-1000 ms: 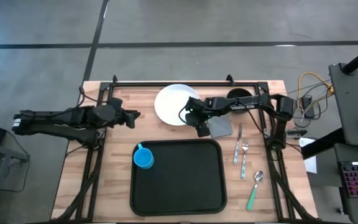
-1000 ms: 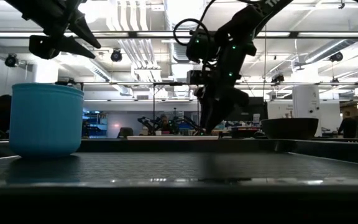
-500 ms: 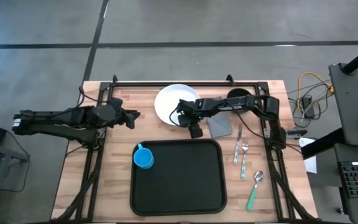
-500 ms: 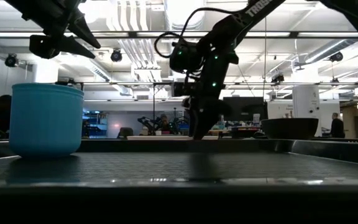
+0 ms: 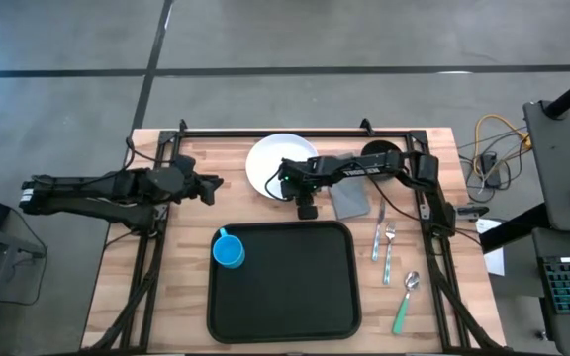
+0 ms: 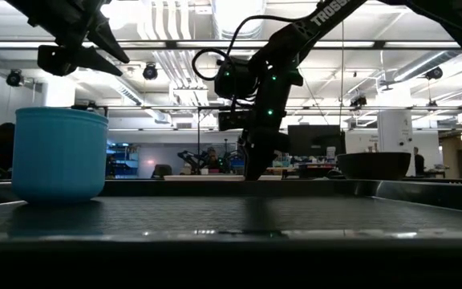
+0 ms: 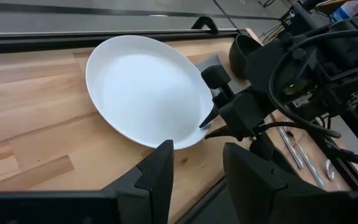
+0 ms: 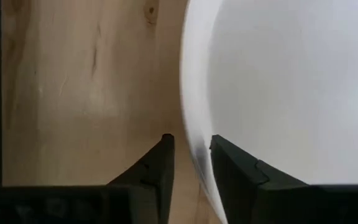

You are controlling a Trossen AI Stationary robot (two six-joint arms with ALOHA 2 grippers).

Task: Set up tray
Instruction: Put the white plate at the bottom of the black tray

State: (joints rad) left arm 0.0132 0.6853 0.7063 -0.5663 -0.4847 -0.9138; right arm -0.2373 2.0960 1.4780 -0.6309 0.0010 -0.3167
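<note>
The large black tray (image 5: 295, 307) lies on the near half of the wooden table, with a blue cup (image 5: 229, 252) (image 6: 58, 152) standing at its far left corner. A white plate (image 5: 277, 163) (image 7: 148, 87) rests flat on the wood beyond the tray. My right gripper (image 5: 305, 201) (image 8: 191, 146) (image 6: 251, 170) points down at the plate's near rim, its fingers close together astride that rim. Above the table's left side my left gripper (image 5: 216, 184) (image 7: 197, 158) hangs open, holding nothing. My right gripper has the plate's near rim (image 8: 192, 163) between its two fingers, one finger (image 8: 232, 168) over the plate's inside and one (image 8: 157, 168) over the wood outside it. The fingers come from above, pointing down. The plate lies flat on the table.
A grey napkin (image 5: 352, 201) lies right of the plate, and a black bowl (image 5: 379, 153) (image 6: 374, 164) stands behind it. A knife, a fork (image 5: 384, 237) and a green-handled spoon (image 5: 405, 302) lie right of the tray. The tray's middle and right are bare.
My right gripper has gone from beside the napkin toward the table's left edge, to the plate's near rim. The plate, the cup and my left arm have kept still.
</note>
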